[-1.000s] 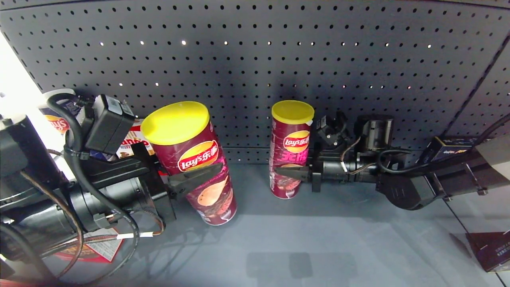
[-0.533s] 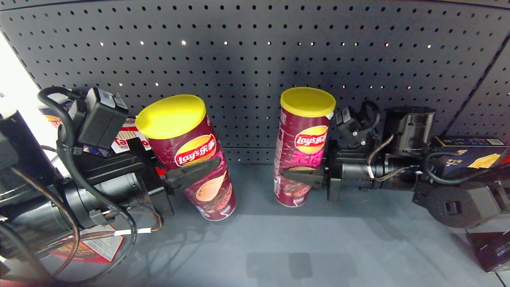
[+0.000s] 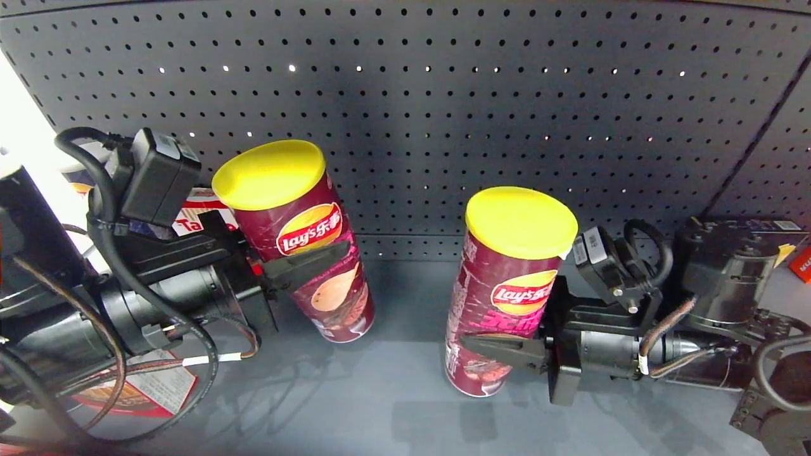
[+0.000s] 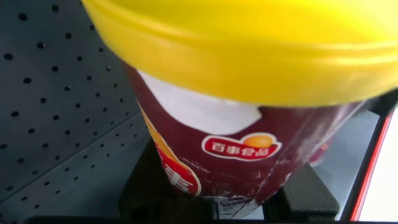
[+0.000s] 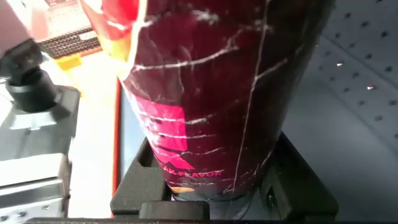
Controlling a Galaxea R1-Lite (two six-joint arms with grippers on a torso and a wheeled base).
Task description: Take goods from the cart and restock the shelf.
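- The left can [image 3: 298, 240] is a maroon, yellow-topped tube. Its front carries a red oval logo with a yellow disc behind it and white script, above a picture of a crisp.
- The left wrist view shows the left can [image 4: 236, 155] with a white patch under the top and a small red oval mark with an orange dot. The print there reads 百事食品.
- The right can [image 3: 507, 285] has the same maroon wrap and oval logo, over a pink band of large characters.
- In the right wrist view the right can [image 5: 211, 112] shows a pink block with a line of small pink letters at its foot.
- The left hand [image 3: 304, 256] comes in level from the left. It is clamped on the left can at mid-height, one dark finger [image 3: 310, 266] across the front.
- The left can tilts, top toward the left, its base low over the shelf [image 3: 393, 380] near the pegboard [image 3: 443, 95].
- The right hand [image 3: 491, 342] comes in level from the right and grips the right can on its lower half.
- The right can leans slightly, nearer the shelf's front edge. I cannot tell whether either base touches the shelf.
- A red-and-white box [image 3: 197, 212] sits behind the left arm.
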